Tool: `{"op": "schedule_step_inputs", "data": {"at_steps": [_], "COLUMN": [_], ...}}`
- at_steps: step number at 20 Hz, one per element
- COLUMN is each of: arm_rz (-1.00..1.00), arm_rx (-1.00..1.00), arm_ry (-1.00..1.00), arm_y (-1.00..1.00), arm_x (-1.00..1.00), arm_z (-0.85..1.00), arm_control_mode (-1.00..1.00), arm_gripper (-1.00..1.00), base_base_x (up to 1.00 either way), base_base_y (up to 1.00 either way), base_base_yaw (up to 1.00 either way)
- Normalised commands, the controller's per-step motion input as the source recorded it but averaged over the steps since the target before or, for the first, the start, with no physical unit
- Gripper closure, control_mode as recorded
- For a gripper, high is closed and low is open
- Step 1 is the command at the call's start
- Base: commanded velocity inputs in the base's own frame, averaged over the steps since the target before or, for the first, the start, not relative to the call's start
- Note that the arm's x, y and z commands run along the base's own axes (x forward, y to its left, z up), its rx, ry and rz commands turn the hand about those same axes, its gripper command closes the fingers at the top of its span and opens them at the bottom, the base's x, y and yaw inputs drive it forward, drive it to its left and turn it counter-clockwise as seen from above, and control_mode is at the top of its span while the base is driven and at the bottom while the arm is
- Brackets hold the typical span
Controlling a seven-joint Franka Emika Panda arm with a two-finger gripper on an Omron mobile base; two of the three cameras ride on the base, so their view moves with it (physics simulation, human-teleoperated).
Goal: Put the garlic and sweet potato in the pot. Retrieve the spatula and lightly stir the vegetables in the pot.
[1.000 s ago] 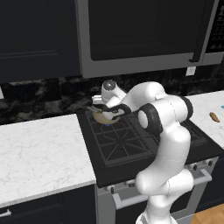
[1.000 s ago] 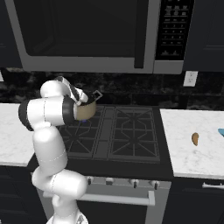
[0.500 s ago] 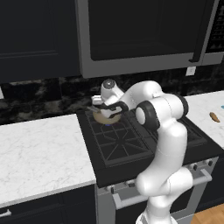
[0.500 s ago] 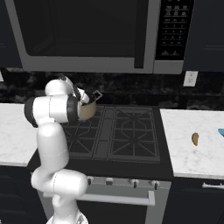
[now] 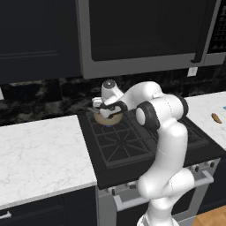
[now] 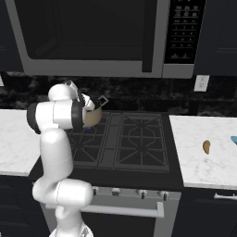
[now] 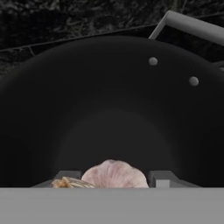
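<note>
The garlic (image 7: 114,174) is seen gripped between the fingertips of the gripper (image 7: 114,178), held just above the dark inside of the pot (image 7: 109,105) on the stove (image 5: 128,145). The sweet potato (image 6: 206,146) lies far off on the right counter (image 6: 203,162).

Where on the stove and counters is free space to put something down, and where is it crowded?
Free: the white marble counter left of the black gas stove, and the stove's right burners. The right counter is bare around the small orange-brown sweet potato. Crowded: the rear left burner, where the pincer hangs over the tan-gold pot.
</note>
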Motion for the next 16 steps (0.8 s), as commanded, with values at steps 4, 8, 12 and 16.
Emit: {"op": "schedule_step_inputs", "data": {"at_steps": [4, 8, 12, 16], "arm_rz": [0.00, 0.00, 0.00, 0.00], "arm_rx": [0.00, 0.00, 0.01, 0.05], "arm_ry": [0.04, 0.00, -0.14, -0.23], "arm_y": [0.00, 0.00, -0.03, -0.28], "arm_x": [0.03, 0.00, 0.00, -0.04], "arm_z": [0.00, 0.04, 0.15, 0.02], "arm_control_mode": [-1.00, -1.00, -1.00, -1.00], "arm_gripper": [-1.00, -1.00, -1.00, -1.00], "base_base_x": [0.00, 0.00, 0.00, 0.00], "base_base_y": [0.00, 0.00, 0.00, 0.00], "base_base_yaw": [0.00, 0.00, 0.00, 0.00]}}
